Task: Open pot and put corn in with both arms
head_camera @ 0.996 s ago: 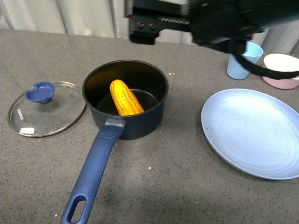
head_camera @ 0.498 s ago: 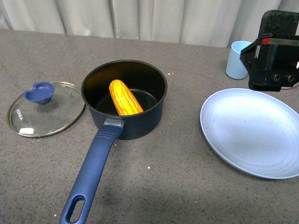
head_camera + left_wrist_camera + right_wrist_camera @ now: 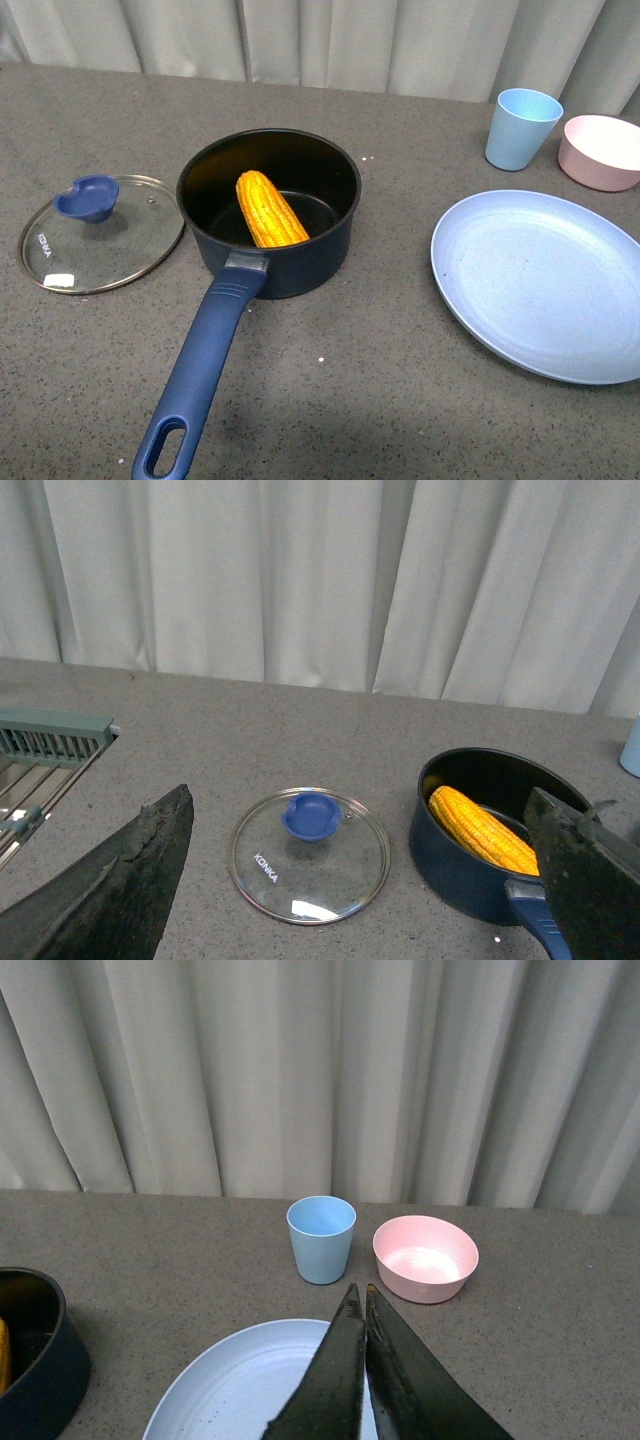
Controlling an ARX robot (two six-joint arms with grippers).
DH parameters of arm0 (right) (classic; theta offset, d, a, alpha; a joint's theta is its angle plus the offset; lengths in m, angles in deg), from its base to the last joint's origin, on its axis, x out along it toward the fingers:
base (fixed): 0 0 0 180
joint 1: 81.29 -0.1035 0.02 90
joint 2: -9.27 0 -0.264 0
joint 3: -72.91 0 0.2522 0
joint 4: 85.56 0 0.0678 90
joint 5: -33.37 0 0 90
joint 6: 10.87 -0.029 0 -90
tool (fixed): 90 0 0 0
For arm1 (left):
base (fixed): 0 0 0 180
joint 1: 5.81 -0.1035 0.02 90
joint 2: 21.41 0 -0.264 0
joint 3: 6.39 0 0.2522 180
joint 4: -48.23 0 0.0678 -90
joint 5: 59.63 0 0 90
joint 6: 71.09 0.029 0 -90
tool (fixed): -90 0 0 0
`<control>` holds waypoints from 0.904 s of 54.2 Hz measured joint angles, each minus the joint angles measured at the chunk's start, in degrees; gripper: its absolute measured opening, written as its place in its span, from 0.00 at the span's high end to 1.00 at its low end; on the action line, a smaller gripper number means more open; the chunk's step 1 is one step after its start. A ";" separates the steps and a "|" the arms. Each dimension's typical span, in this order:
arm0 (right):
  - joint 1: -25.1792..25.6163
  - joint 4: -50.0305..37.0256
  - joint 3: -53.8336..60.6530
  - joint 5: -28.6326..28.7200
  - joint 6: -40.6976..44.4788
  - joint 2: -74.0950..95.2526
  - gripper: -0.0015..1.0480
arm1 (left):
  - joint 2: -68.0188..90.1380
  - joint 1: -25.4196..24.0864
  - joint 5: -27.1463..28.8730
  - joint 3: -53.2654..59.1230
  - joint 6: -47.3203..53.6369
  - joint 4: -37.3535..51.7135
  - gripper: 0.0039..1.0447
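Note:
The navy pot (image 3: 268, 212) stands uncovered in the middle of the table, its long blue handle (image 3: 200, 372) pointing toward the front edge. The yellow corn (image 3: 269, 208) lies inside it, leaning on the black wall. The glass lid (image 3: 100, 233) with its blue knob (image 3: 86, 196) lies flat on the table left of the pot. Neither arm shows in the front view. My left gripper (image 3: 365, 825) hangs open high above the lid (image 3: 310, 853) and pot (image 3: 495, 830), holding nothing. My right gripper (image 3: 360, 1295) is shut and empty above the blue plate (image 3: 250, 1380).
A large pale blue plate (image 3: 545, 282) lies right of the pot. Behind it stand a light blue cup (image 3: 521, 127) and a small pink bowl (image 3: 603, 150). A metal rack (image 3: 45, 755) sits far left. Curtains close off the back.
The right arm, which hung over the back of the pot a second ago, has swung right and withdrawn out of the front view. Pot, corn and lid have stayed put.

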State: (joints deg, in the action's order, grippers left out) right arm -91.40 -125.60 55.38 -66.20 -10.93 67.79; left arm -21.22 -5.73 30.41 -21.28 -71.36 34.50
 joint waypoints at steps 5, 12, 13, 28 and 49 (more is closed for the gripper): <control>1.36 3.08 0.94 1.18 0.00 -3.98 0.99 | 0.00 0.00 0.00 0.00 0.00 0.00 0.06; 3.72 9.64 2.54 3.23 -0.02 -12.22 0.99 | 0.00 0.00 -0.02 0.00 0.02 0.00 0.06; 3.93 10.36 2.67 3.48 0.00 -13.11 0.99 | 0.02 0.00 -0.02 0.00 0.00 0.00 0.06; 9.92 20.68 3.43 9.33 0.00 -24.70 0.99 | 0.02 0.00 -0.02 0.00 0.02 0.00 0.06; 9.97 32.09 3.45 9.49 0.00 -36.85 0.99 | 0.02 0.00 -0.02 0.00 0.00 0.00 0.06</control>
State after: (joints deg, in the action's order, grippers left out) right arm -81.43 -93.51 58.84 -56.71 -10.93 30.94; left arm -21.20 -5.73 30.39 -21.28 -71.36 34.50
